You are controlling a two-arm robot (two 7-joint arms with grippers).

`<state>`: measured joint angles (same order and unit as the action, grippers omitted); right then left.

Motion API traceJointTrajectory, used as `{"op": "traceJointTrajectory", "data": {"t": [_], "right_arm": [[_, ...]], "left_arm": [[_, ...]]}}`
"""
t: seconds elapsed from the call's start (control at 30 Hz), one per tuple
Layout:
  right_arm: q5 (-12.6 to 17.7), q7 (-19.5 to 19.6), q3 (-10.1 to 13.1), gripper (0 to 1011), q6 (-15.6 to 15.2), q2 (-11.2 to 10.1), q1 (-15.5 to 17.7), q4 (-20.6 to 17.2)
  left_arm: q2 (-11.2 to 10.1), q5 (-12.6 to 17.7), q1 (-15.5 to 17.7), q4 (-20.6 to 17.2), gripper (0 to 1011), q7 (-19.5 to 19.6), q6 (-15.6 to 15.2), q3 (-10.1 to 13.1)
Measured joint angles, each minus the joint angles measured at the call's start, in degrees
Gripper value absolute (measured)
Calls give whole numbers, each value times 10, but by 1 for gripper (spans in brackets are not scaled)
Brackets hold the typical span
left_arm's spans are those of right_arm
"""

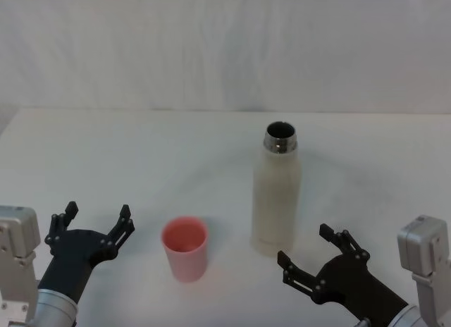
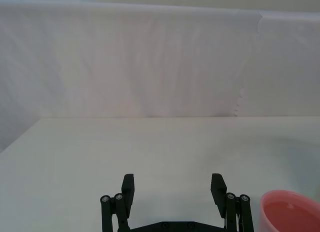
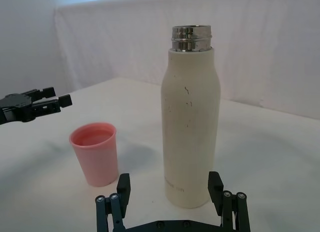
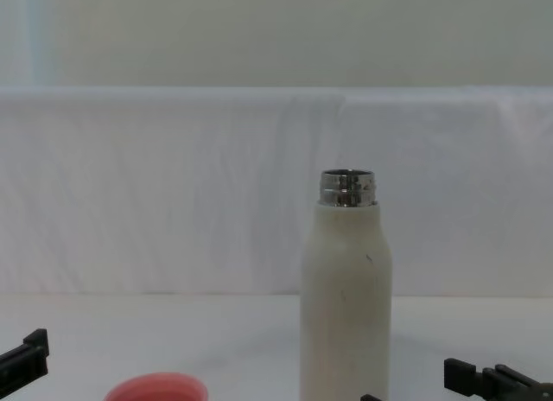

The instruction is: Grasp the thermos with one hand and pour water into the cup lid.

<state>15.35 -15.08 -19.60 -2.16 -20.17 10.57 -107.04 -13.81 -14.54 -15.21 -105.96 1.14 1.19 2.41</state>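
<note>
— Thermos (image 1: 277,198) standing upright, uncapped, right of the table's (image 1: 99,151) middle; the cup lid (image 1: 185,248) is sitting beside it toward the front edge, apart from it.

— How is it looking to handle?

— Rigid, matte, likely heavy if full; I'm judging the straight body below the shoulders best. The right gripper (image 1: 317,260), jaws spread, is hovering just before its base; the left gripper (image 1: 93,224), also spread, is waiting front-left. Room is lying open all around.

Two robot hands, both low and near the robot.
The left gripper (image 1: 96,225) and the right gripper (image 1: 314,255) have their fingers spread wide.
</note>
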Motion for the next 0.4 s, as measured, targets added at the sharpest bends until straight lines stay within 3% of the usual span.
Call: {"op": "traceJointTrajectory", "data": {"t": [0.4], "right_arm": [[0, -1, -1, 1001, -2, 0, -2, 0]], "left_arm": [[0, 0, 0, 0, 1001, 0, 0, 0]]}}
